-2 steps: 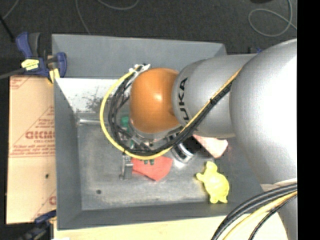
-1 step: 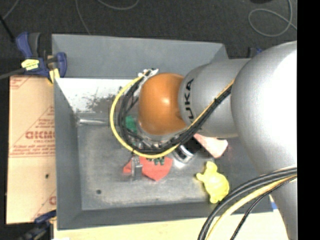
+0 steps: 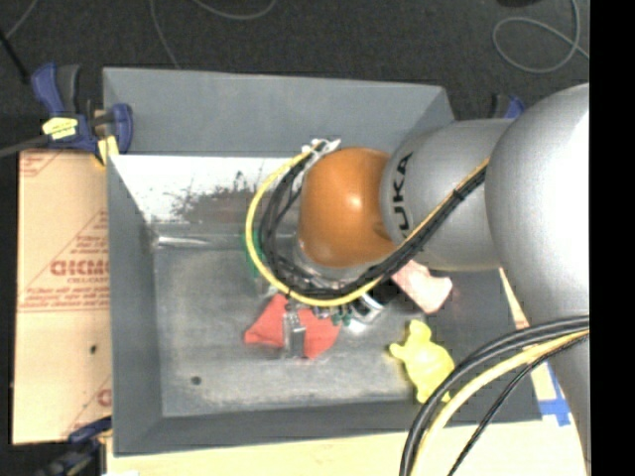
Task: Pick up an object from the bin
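**Gripper [image 3: 296, 335] down on red thing [image 3: 266, 327]**

The gripper sits low at the lower centre of the bin [image 3: 134, 296], on the crumpled red thing. Whether the claw is spread or pinching cannot be told. A yellow toy [image 3: 425, 360] lies lower right, with a pink lump [image 3: 429, 288] just above it.

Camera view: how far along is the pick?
Done: the gripper is down inside the bin, at the red thing on the middle of the floor. In hand: a grasp there, though I cannot confirm it. Left: lifting it out; it lies on the floor. The yellow toy and pink thing lie apart.
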`<action>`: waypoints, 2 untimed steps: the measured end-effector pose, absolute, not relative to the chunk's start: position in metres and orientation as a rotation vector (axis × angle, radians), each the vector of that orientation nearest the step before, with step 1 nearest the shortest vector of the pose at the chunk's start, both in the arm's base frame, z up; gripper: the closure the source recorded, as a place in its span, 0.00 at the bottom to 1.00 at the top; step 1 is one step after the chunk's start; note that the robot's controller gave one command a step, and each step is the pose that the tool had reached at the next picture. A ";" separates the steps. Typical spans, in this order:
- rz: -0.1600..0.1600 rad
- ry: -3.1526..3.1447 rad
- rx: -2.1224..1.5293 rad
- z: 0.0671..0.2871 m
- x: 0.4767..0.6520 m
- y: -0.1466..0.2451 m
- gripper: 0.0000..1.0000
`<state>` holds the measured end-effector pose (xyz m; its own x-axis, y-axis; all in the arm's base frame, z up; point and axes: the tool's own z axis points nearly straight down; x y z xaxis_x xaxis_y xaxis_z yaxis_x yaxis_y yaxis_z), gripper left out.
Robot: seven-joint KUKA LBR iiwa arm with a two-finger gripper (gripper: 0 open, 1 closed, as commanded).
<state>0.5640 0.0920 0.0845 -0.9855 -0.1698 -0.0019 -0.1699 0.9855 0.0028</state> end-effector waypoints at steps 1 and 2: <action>-0.002 3.131 -0.153 0.071 0.551 0.066 1.00; -0.002 3.131 -0.151 0.071 0.551 0.066 1.00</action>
